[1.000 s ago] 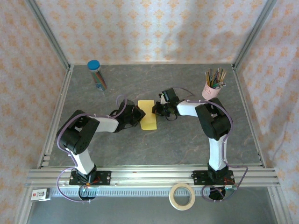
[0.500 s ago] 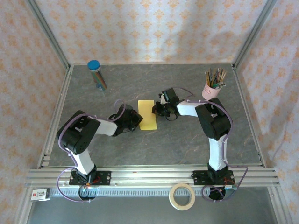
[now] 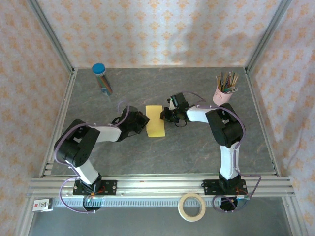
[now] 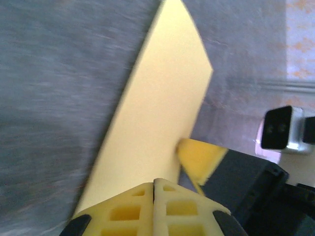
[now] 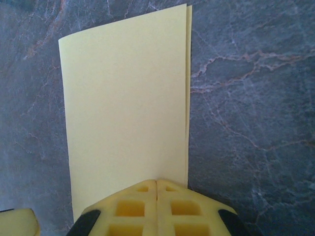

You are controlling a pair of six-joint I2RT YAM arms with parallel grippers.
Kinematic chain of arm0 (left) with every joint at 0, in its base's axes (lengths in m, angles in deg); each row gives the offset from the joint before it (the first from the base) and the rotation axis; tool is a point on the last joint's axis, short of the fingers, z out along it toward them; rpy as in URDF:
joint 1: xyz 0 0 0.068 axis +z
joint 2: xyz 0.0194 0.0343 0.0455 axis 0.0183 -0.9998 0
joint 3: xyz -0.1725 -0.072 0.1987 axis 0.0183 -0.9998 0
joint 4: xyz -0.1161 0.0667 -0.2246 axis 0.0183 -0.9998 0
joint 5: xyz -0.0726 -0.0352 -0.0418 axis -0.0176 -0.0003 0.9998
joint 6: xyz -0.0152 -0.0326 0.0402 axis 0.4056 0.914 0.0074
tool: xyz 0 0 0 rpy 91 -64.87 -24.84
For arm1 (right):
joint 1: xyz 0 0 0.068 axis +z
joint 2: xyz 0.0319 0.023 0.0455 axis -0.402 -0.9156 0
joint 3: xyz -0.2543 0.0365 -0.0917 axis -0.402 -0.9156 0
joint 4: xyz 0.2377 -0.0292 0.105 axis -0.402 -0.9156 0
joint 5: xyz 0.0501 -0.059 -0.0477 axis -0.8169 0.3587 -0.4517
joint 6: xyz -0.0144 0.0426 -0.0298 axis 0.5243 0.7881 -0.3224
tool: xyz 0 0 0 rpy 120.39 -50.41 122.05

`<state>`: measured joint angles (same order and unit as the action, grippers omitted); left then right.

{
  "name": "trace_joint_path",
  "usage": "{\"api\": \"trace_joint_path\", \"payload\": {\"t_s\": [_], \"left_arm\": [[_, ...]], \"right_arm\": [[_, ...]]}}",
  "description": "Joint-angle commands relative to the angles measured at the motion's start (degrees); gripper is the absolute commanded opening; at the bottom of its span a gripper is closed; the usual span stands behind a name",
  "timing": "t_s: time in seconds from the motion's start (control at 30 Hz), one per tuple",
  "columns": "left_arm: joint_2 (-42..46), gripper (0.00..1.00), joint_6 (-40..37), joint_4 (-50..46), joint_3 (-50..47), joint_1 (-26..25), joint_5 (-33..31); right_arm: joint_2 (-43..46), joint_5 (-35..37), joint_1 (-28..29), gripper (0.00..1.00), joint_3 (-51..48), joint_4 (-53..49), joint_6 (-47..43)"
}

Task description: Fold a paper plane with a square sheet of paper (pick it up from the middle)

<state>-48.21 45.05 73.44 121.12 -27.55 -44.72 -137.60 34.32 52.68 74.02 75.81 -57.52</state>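
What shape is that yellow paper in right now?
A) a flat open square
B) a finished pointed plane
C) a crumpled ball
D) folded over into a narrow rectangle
D: the square sheet of paper lies flat as a narrow rectangle, and the right wrist view shows two layered edges along one long side.

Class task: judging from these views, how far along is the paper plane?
Done: the square sheet of paper is folded in half, two layers showing along one edge. In hand: the left jaws and right jaws, both shut, sit at its opposite sides, apparently flattening it. Left: the nose and wing folds; no point or dart shape yet.
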Motion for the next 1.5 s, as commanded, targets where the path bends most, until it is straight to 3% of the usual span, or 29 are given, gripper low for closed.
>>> {"api": "trace_joint_path", "payload": {"t_s": [0.0,0.2,0.5,0.7,0.9,1.1,1.47], "left_arm": [[-3.64,0.0,0.2,2.56,2.05,-0.58,1.37],[-4.64,0.0,0.8,0.36,0.26,0.11,-1.93],[0.86,0.0,-2.72,-2.45,-5.26,2.86,-3.55],[6.08,0.0,-1.89,-0.8,-2.36,-0.08,-1.13],[3.37,0.0,4.12,4.0,-3.38,-3.67,-1.11],[0.73,0.0,7.89,7.83,-6.36,-4.42,-1.66],[1.12,0.0,8.4,5.03,-10.66,-4.52,-4.5]], "right_arm": [[-13.77,20.88,-2.69,0.03,-7.84,-15.78,-1.65],[-13.79,21.13,-2.78,0.03,-7.62,-15.81,-1.79],[-14.04,20.97,-2.92,0.03,-7.34,-15.8,-2.01],[-13.79,21.05,-2.93,0.03,-7.05,-16.04,-2.0],[-13.9,21.07,-2.95,0.03,-7.22,-15.77,-1.93],[-13.78,21.05,-2.95,0.03,-7.67,-15.6,-1.96],[-14.18,21.23,-2.96,0.03,-7.75,-15.58,-2.1]]}}
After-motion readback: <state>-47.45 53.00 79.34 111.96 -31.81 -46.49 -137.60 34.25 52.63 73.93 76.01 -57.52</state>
